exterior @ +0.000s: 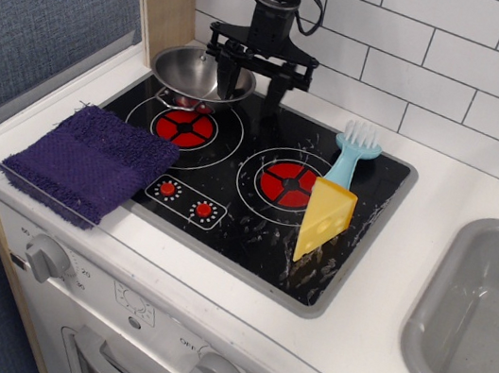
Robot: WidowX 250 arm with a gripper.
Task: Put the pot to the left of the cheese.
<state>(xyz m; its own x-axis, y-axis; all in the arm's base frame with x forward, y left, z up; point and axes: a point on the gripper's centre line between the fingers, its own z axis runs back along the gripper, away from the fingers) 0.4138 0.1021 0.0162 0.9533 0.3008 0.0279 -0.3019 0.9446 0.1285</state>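
Observation:
The shiny steel pot (pixel 192 70) sits at the back left of the stove, over the far edge of the left burner (pixel 181 125). My black gripper (pixel 248 86) hangs from above at the pot's right rim. It is open, with its left finger (pixel 222 77) down inside the pot and its right finger (pixel 276 90) outside the rim. The yellow cheese wedge (pixel 325 220) stands on the stove's right side, in front of the right burner (pixel 286 183), well apart from the pot.
A light blue plastic fork (pixel 351 151) lies just behind the cheese. A purple towel (pixel 91 160) lies at the stove's left front. A grey sink (pixel 487 312) is at the right. A tiled wall runs close behind the gripper.

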